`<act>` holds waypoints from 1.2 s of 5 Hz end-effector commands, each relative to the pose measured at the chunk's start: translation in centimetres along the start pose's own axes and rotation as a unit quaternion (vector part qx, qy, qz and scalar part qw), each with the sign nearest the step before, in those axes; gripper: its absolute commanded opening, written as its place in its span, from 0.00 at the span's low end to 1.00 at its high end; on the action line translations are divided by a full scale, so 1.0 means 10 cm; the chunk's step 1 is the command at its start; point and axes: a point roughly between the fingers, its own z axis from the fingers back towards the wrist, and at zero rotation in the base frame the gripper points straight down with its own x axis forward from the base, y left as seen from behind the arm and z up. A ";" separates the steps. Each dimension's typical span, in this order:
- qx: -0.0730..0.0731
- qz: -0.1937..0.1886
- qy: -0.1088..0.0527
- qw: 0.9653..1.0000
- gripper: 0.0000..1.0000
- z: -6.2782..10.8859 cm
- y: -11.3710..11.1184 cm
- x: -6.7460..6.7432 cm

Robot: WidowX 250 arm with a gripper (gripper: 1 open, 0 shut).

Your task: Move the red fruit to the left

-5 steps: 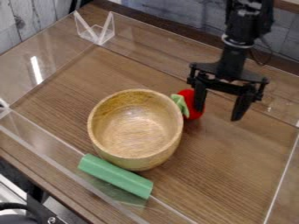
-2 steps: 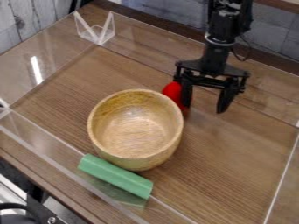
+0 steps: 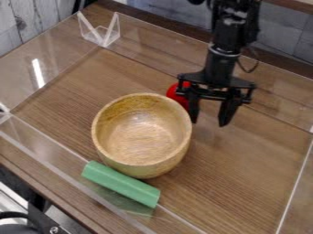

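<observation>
Red fruit [image 3: 178,90] is what this job is about, and it sits on the tabletop [image 3: 251,151] just behind the right edge of the wooden bowl [image 3: 142,133], partly hidden by the black pincer [image 3: 210,111]. Going from left to right: at the far left stands the clear wall [image 3: 43,69] of the see-through box that goes around the work space, with a small clear stand [image 3: 101,30] near the back corner. Down at the front, a long green block [image 3: 120,184] lies just beside the bowl. The bowl itself is big and round and has nothing in it. Then comes the fruit, only a small bit of red showing, close to the bowl's back rim. The pincer points straight down right there, with one finger by the fruit and the other finger further right. Its fingers are apart, but the fruit is half hidden, so it is hard to tell if they are squeezing it yet or only standing around it. To the right of the pincer the tabletop is plain brown wood. So how far along is the job? It looks like it is well along, with the fruit already pushed to the left. The fruit is not lifted, and it rests on the right side of the bowl. What is left is only a little of the work: move the pincer away from the fruit.
</observation>
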 end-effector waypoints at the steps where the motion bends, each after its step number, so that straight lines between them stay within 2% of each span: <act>1: -0.021 -0.018 -0.030 0.999 0.00 0.27 -0.08 0.00; 2: -0.022 -0.025 -0.029 0.999 0.00 0.32 -0.08 -0.05; 4: -0.024 -0.023 -0.025 0.999 0.00 0.25 -0.05 -0.08; 6: -0.027 -0.002 -0.020 0.999 0.00 0.28 -0.07 -0.12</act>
